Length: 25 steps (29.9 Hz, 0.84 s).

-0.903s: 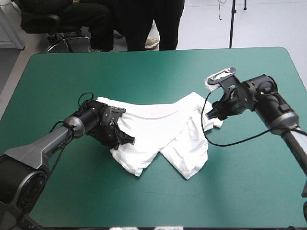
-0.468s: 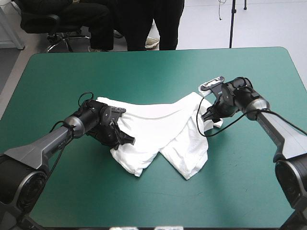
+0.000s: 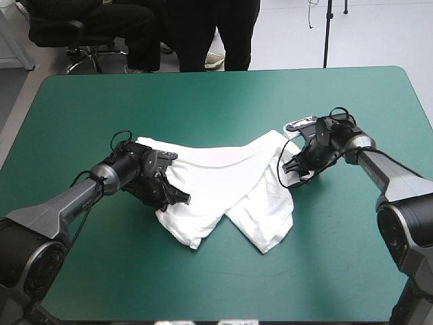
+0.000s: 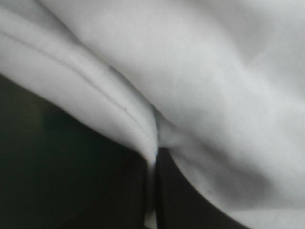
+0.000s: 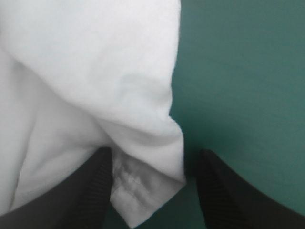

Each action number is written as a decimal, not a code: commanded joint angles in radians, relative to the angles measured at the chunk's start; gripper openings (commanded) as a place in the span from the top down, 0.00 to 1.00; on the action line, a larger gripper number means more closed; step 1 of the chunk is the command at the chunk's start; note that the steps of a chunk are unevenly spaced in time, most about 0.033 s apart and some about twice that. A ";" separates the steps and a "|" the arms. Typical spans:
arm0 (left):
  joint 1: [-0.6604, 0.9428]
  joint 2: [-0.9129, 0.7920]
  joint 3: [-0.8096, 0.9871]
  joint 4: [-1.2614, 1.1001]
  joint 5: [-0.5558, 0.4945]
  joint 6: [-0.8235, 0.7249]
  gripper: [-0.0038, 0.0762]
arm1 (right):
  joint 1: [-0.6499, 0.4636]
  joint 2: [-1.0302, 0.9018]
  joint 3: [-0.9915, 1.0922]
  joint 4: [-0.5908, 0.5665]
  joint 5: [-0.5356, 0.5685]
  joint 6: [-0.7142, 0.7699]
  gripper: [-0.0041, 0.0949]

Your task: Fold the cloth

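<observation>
The white T-shirt (image 3: 223, 179) lies crumpled and partly spread at the middle of the table. My left gripper (image 3: 177, 196) sits low at its left side. In the left wrist view the black fingers (image 4: 176, 200) meet in a point with a fold of the T-shirt (image 4: 190, 71) pinched between them. My right gripper (image 3: 292, 167) rests at the T-shirt's right edge by the sleeve. In the right wrist view it (image 5: 153, 162) stands open, and a hemmed corner of the T-shirt (image 5: 143, 191) lies between its fingers (image 5: 95, 191), which are apart from the fabric.
The teal-green cover (image 3: 203, 101) shows on every side of the T-shirt. In the right wrist view the cover (image 5: 238, 71) stretches beside the cloth's edge. The table's right edge (image 3: 423, 101) lies well beyond the right gripper.
The right gripper has come down and moved in toward the T-shirt's right edge, now straddling the sleeve corner. The left gripper and the cloth have not moved.
</observation>
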<state>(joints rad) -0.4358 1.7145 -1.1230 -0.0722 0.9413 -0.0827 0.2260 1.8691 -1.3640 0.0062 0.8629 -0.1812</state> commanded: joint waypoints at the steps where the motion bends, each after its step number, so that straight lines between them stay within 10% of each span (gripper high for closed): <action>1: -0.012 -0.008 -0.003 -0.013 -0.024 -0.004 0.97 | -0.003 0.011 -0.014 0.039 0.013 -0.020 0.57; 8: -0.012 -0.015 -0.003 0.029 -0.028 -0.004 0.97 | -0.003 0.024 -0.014 0.049 0.023 -0.023 0.97; 25: -0.012 -0.301 -0.435 0.189 0.160 -0.047 0.97 | -0.004 -0.206 -0.303 -0.117 0.158 0.048 0.98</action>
<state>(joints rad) -0.4458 1.5001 -1.4385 0.1010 1.0856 -0.1170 0.2262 1.7709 -1.5682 -0.0703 1.0133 -0.1455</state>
